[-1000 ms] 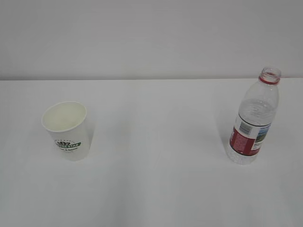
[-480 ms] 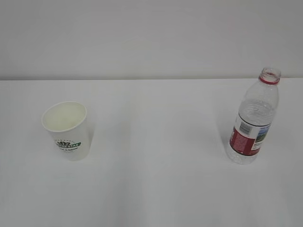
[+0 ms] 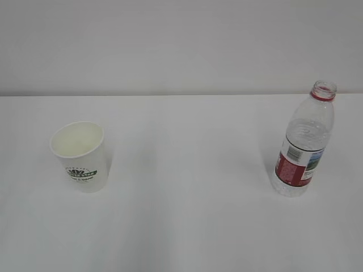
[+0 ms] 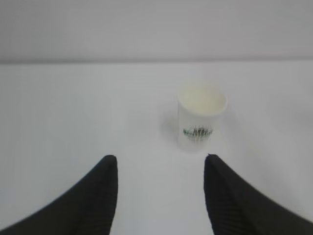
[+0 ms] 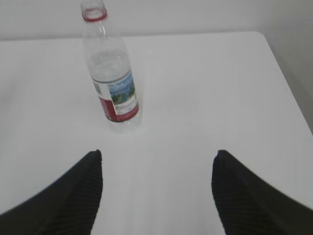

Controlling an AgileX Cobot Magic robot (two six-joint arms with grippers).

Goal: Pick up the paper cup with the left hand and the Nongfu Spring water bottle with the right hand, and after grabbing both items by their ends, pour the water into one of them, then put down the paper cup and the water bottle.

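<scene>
Standing upright: paper cup [image 3: 79, 156], water bottle [image 3: 302, 141]; left claw [image 4: 160, 164], right claw [image 5: 156, 159] apart.

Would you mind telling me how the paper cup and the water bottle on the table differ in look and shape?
The paper cup is opaque white with a green logo; the water bottle is clear ribbed plastic with a red-and-white label. The cup is short and tapered with a wide open mouth, while the bottle is much taller with a narrow neck and a red ring. Both stand upright, uncapped and untouched on the white table.
</scene>
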